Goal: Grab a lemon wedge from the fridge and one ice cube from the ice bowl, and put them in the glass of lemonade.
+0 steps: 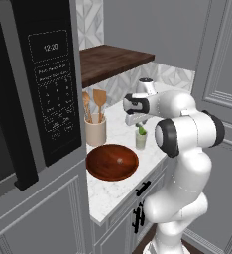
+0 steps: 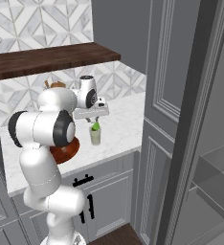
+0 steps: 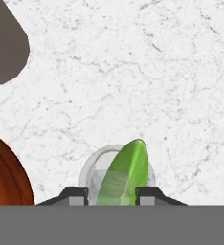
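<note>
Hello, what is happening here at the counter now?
The robot's claw hangs right over the glass, with the green wedge between its fingers, above the glass's mouth. Whether the wedge is gripped or already released is not clear. The wooden bowl sits beside the glass on the counter.

ice bowl: cut by left edge | ice cube: too small to tell

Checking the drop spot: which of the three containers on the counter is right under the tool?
The glass of lemonade, clear and smallest, with the lemon wedge at its mouth; the ice bowl and beige crock stand aside.
</note>
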